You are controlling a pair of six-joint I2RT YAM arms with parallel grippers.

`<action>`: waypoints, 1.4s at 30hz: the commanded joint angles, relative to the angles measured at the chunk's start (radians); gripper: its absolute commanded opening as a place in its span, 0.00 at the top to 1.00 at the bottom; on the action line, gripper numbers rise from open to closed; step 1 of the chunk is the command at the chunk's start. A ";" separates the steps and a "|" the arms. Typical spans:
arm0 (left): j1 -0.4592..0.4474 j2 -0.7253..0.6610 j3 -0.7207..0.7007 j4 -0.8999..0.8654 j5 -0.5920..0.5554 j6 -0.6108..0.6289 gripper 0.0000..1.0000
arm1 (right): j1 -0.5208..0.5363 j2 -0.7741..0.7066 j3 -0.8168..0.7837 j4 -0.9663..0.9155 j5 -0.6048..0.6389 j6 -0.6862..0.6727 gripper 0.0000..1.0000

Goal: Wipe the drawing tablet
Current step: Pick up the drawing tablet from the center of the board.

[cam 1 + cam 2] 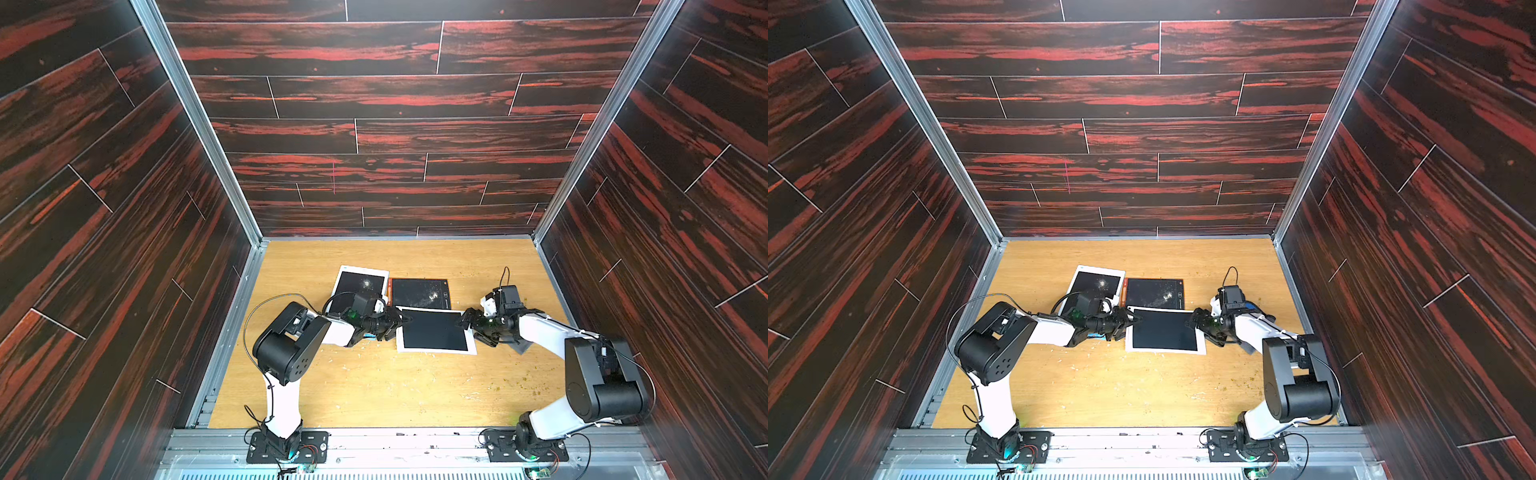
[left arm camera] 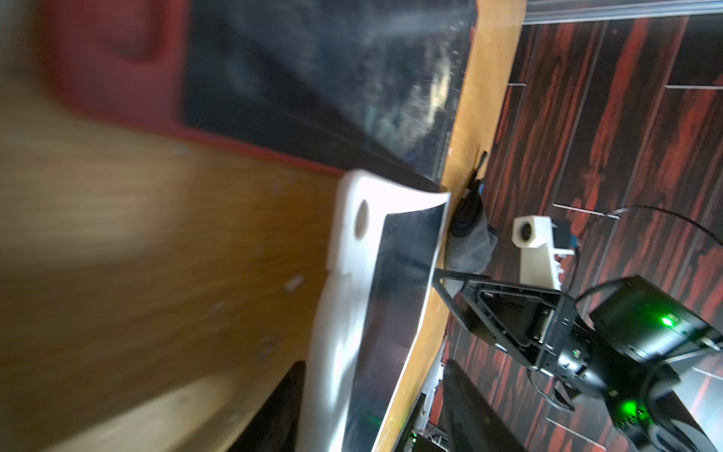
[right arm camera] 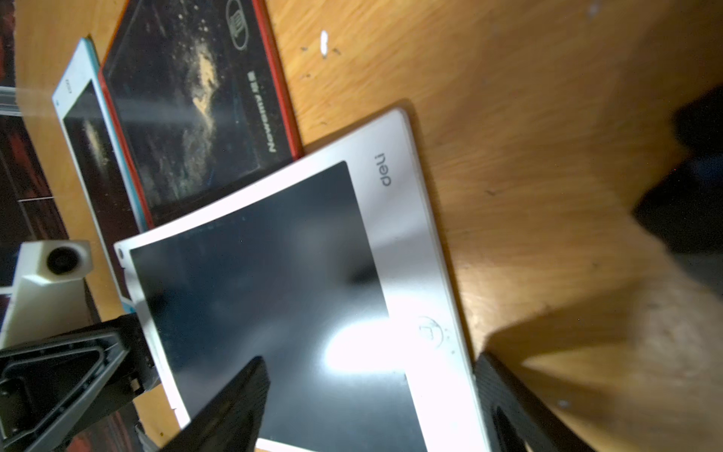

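The left gripper (image 1: pixel 401 321) sits low at the left edge of the white drawing tablet (image 1: pixel 434 332); I cannot tell whether its fingers pinch that edge. Behind lie a blue-edged tablet (image 1: pixel 359 286) and a red-framed tablet (image 1: pixel 419 293), both smudged. The drawing tablet rests mid-tabletop (image 1: pixel 374 386), its screen dark and clean, overlapping the red-framed one's near edge. The right gripper (image 1: pixel 464 321) spreads its fingers (image 3: pixel 234 399) wide across the tablet's right bezel. A grey cloth (image 1: pixel 520 347) lies near the right arm.

Wooden table (image 1: pixel 374 386) strewn with crumbs (image 1: pixel 530 379): white tablet (image 1: pixel 434 334) between left pincer (image 1: pixel 401 322) and right pincer (image 1: pixel 463 322), red-framed tablet (image 1: pixel 419 293) and dusty blue-edged tablet (image 1: pixel 359 286) just beyond them, grey cloth (image 1: pixel 521 345) behind the right pincer.
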 commanded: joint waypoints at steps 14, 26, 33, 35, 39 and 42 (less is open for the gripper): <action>-0.007 -0.006 0.008 0.098 0.041 -0.012 0.47 | 0.011 0.053 -0.023 -0.052 -0.080 -0.019 0.15; -0.008 -0.016 -0.004 0.130 0.035 -0.031 0.55 | 0.010 0.050 -0.027 -0.051 -0.090 -0.026 0.15; -0.008 -0.054 -0.024 0.084 0.032 0.001 0.52 | 0.010 0.040 -0.020 -0.070 -0.051 -0.034 0.15; -0.008 -0.066 -0.029 0.071 0.031 0.008 0.52 | 0.009 0.039 -0.018 -0.071 -0.051 -0.034 0.15; -0.006 -0.084 -0.040 0.065 0.031 0.009 0.51 | 0.009 0.040 -0.022 -0.069 -0.051 -0.030 0.15; -0.006 -0.103 -0.046 0.031 0.028 0.029 0.51 | 0.011 0.038 -0.026 -0.069 -0.047 -0.030 0.15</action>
